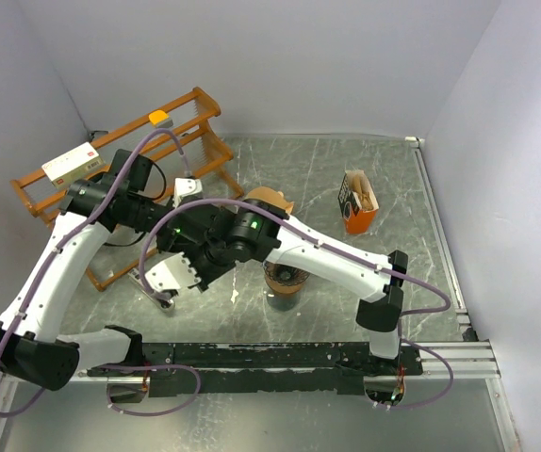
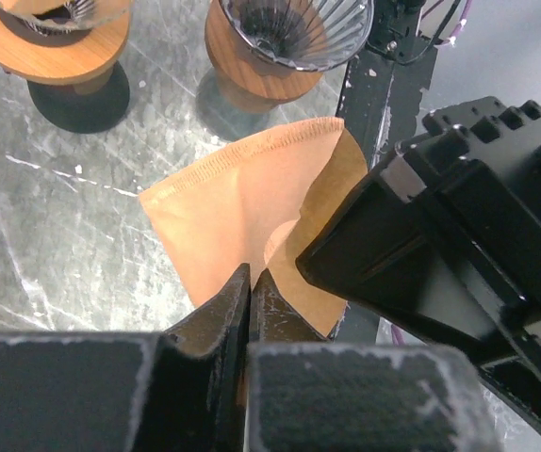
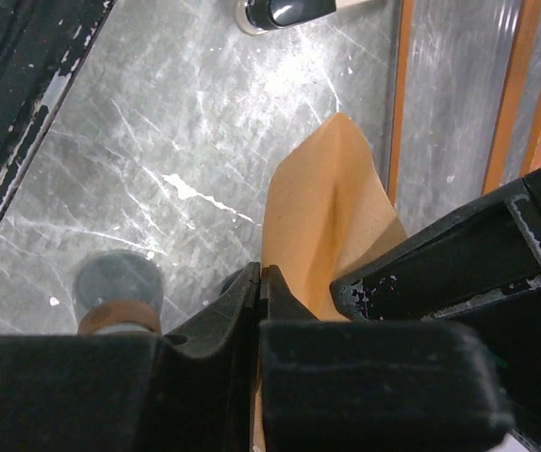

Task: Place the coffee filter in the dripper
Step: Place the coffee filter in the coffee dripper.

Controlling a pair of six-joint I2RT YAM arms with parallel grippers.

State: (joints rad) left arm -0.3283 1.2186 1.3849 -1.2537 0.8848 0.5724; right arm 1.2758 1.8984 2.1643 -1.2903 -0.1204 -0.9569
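Far left of the top view, a wooden rack sits at about 10 o'clock with a white box on it. The left arm bends in past it. Both arms cross near the middle, and that tangle hides the filter from the overhead cam. Roughly dead centre, the dripper stands half under the right arm. A second dripper is at its 12 o'clock, and an orange holder is out at 2 o'clock.

The wrist cams fill the gap. On the left one, the left gripper is clamped tight on the lower edge of the coffee filter, which fans out above the fingers. The right gripper's black body crowds in at 3 o'clock. This cam catches the dripper at 12 o'clock and the second one at 11, both apart from the paper, so the filter isn't in either.

On the right wrist, the right gripper is pinched shut on the same filter, with the left gripper at 4 o'clock and the rack's rails at 1 o'clock.

The table is glossy grey marble-look with white veins. There's a black rail along the near edge and plain white walls around it.
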